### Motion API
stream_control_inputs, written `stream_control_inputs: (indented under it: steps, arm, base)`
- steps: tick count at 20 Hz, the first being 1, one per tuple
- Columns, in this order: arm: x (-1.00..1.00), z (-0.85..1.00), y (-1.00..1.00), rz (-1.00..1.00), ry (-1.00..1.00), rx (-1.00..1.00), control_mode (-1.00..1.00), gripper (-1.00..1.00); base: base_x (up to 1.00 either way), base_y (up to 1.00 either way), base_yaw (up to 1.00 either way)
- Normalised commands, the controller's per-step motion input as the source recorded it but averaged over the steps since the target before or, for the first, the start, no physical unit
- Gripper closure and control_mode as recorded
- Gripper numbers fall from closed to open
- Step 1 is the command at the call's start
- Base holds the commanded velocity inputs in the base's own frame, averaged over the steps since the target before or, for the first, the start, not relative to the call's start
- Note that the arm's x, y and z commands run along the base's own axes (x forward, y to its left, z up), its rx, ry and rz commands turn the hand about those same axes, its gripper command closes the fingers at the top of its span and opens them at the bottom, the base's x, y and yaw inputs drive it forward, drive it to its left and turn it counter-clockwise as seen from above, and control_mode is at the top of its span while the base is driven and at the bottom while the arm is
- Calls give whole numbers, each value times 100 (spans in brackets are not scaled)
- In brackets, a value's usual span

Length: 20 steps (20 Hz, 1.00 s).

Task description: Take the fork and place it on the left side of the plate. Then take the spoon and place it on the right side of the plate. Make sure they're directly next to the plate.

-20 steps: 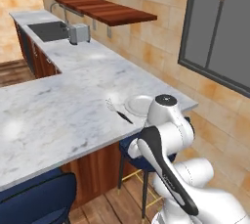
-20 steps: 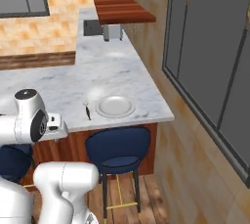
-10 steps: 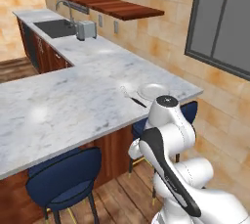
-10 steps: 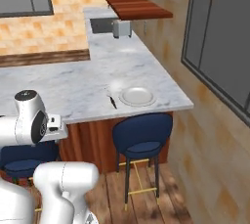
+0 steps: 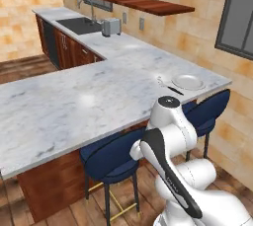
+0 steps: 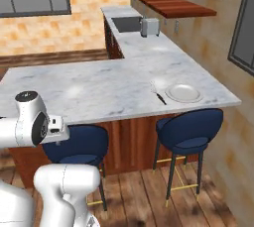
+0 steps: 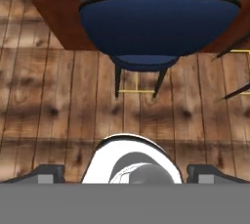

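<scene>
Fingers (image 7: 125, 175) spread wide with nothing between them, pointed down at the wooden floor (image 7: 49, 100), a blue stool (image 7: 158, 17) at 12 o'clock in the hand view. Saw the white plate (image 6: 183, 92) on the marble surface (image 6: 89, 89) near its far right corner. Saw the fork (image 6: 159, 96) with its dark handle just beside the plate, at the plate's 9 o'clock in the right base view. Saw a thin grey piece, maybe the spoon (image 5: 160, 80), beside the fork, too small to tell well. Saw a toaster (image 6: 149, 26) farther back at 12 o'clock, near the sink (image 6: 126, 23).
</scene>
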Motion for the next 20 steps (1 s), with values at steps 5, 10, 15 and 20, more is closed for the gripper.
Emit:
stream_control_inputs:
  steps: [5, 10, 15, 20]
  arm:
    - [0, 0, 0, 0, 0, 0, 100, -100]
    - [0, 0, 0, 0, 0, 0, 100, -100]
    - [0, 0, 0, 0, 0, 0, 100, -100]
    - [0, 0, 0, 0, 0, 0, 100, -100]
  base:
    - [-24, 92, 10]
    - [-11, 94, 1]
    - [-6, 94, 0]
    - [-1, 94, 1]
